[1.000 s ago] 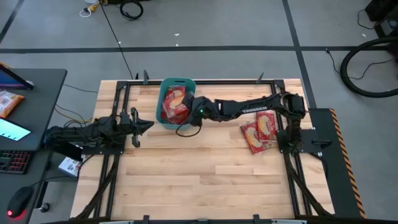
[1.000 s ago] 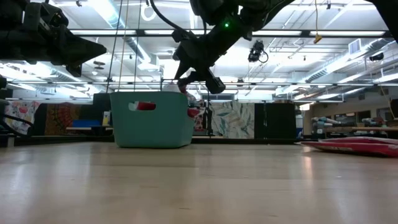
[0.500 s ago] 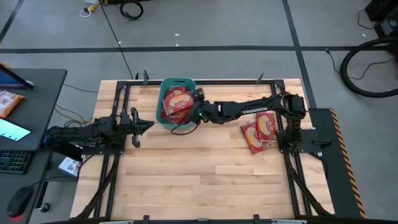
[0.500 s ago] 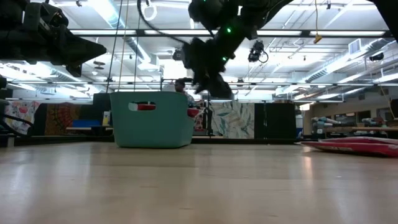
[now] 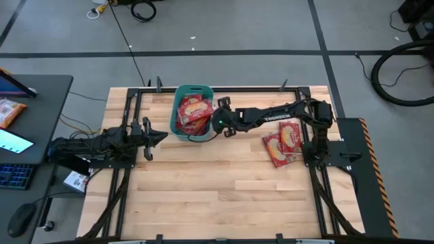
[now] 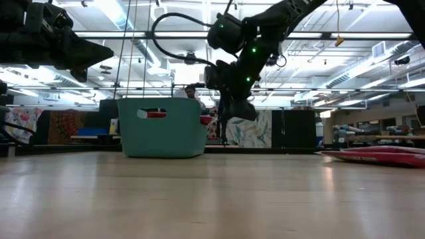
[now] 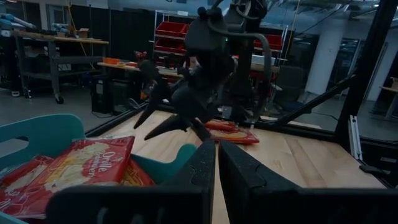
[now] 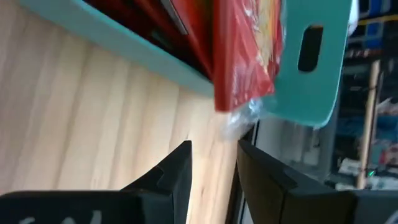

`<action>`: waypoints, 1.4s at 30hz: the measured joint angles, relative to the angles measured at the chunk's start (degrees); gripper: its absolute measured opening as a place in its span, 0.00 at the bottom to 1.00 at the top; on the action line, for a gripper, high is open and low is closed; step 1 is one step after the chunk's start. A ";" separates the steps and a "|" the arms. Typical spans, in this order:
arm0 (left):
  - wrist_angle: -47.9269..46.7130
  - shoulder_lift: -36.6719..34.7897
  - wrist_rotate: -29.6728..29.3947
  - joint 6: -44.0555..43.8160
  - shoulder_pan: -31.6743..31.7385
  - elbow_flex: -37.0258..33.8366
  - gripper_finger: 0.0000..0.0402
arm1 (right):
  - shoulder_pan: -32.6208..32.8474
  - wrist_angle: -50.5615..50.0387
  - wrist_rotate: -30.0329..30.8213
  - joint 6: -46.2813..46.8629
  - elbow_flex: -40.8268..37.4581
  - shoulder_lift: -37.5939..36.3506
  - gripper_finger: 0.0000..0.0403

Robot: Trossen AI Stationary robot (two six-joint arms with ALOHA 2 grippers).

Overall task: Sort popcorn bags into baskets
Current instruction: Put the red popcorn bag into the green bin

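The teal bin [image 5: 193, 87] stands at the table's far edge, left of centre. Several red popcorn bags [image 5: 194, 110] lie stacked inside it. In the right wrist view one bag [image 8: 249, 50] leans out over the bin's rim [image 8: 155, 56]. My right gripper [image 5: 218, 106] is open and empty. It hangs just outside the bin's right wall and above the table [image 6: 236, 113]. Two more red bags [image 5: 283, 144] lie flat on the table to the right. My left gripper [image 5: 161, 135] waits, shut, left of the bin.
Black frame rails run along the table's far, left and right edges. Bare wood lies across the table's near half [image 5: 217, 196]. A dark desk [image 5: 27, 129] with a keyboard and an orange packet stands beyond the table's left edge.
My right gripper has drawn back from above the bin toward the table's right and dropped lower beside the bin's right wall. The top bag in the bin, covered by the gripper before, now lies in plain view.
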 joint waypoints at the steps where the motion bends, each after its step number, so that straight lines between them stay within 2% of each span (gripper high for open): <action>1: 0.00 0.00 0.00 0.00 0.00 0.00 0.06 | -0.11 2.10 -0.01 -1.09 -0.73 0.00 0.33; 6: 0.00 0.00 0.00 0.00 0.00 0.00 0.06 | -0.64 12.66 -0.05 -7.12 -4.13 0.04 0.33; 8: 0.00 0.00 0.00 0.00 0.00 0.00 0.06 | -0.79 15.30 -2.29 -9.01 -4.48 0.03 0.33; 10: 0.00 0.00 0.00 0.04 0.00 0.00 0.06 | -0.97 16.10 -4.34 -10.71 -4.87 0.02 0.33; 17: 0.00 0.00 0.00 0.07 0.00 0.00 0.06 | -2.95 17.26 -5.21 -11.01 -6.98 0.02 0.33; 22: 0.00 0.00 0.00 0.02 0.00 0.01 0.06 | -3.70 26.08 -5.84 -14.93 -10.15 0.02 0.33; 26: 0.00 0.00 0.00 0.07 0.00 0.02 0.06 | -4.42 31.75 -9.69 -19.24 -11.63 0.02 0.32; 29: -0.02 0.00 0.00 0.11 0.00 0.02 0.06 | -4.83 31.85 -9.48 -19.47 -11.67 0.02 0.25; 34: -0.02 0.00 0.00 0.15 0.00 0.02 0.06 | -5.12 32.27 -8.28 -19.42 -11.65 0.02 0.03; 42: -0.02 0.00 0.01 0.11 0.00 0.02 0.06 | -3.60 38.77 -2.07 -24.37 -9.46 0.02 0.02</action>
